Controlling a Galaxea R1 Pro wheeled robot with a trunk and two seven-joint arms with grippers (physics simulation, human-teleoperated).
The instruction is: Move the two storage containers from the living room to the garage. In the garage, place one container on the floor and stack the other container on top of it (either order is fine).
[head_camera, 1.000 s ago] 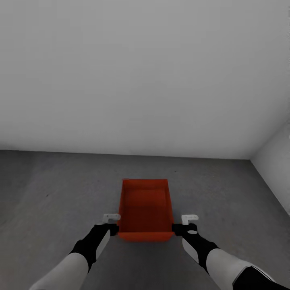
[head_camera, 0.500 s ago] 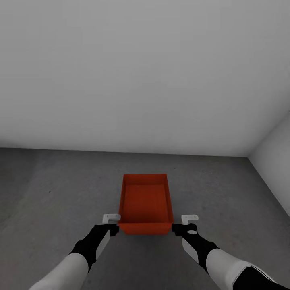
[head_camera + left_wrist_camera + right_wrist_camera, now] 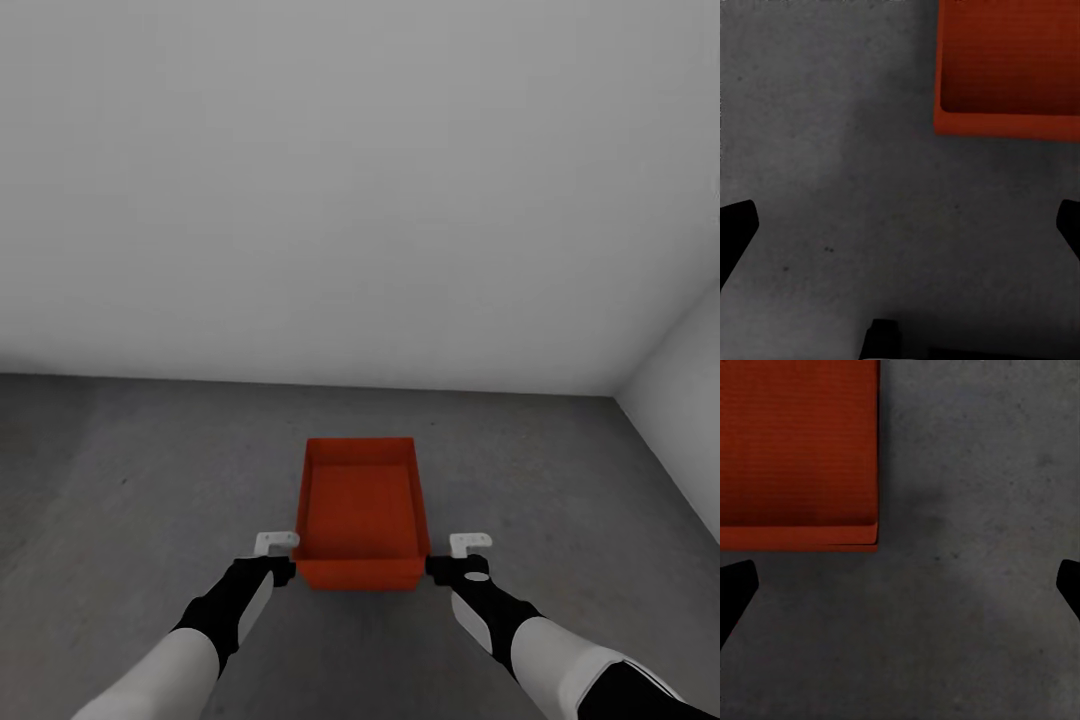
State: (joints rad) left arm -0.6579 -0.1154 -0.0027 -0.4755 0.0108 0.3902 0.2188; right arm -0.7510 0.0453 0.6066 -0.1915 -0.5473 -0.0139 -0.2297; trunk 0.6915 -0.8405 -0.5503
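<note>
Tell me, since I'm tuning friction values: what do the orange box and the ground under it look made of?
The storage container looks like matte moulded plastic: uniform orange-red, thin plain walls, no grain or shine, though the render leaves it open. The floor looks like bare concrete: dark grey, faintly mottled, with small specks visible in the left wrist view and no seams.

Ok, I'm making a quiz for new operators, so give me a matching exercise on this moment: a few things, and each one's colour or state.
Things:
1. storage container
2. floor
3. wall
4. left gripper

Descriptions:
A. pale grey, plain
B. open, with nothing between the fingers
C. orange-red, topless, sitting on the concrete
D. dark grey, faintly mottled

Pairs: 1-C, 2-D, 3-A, 4-B
</note>
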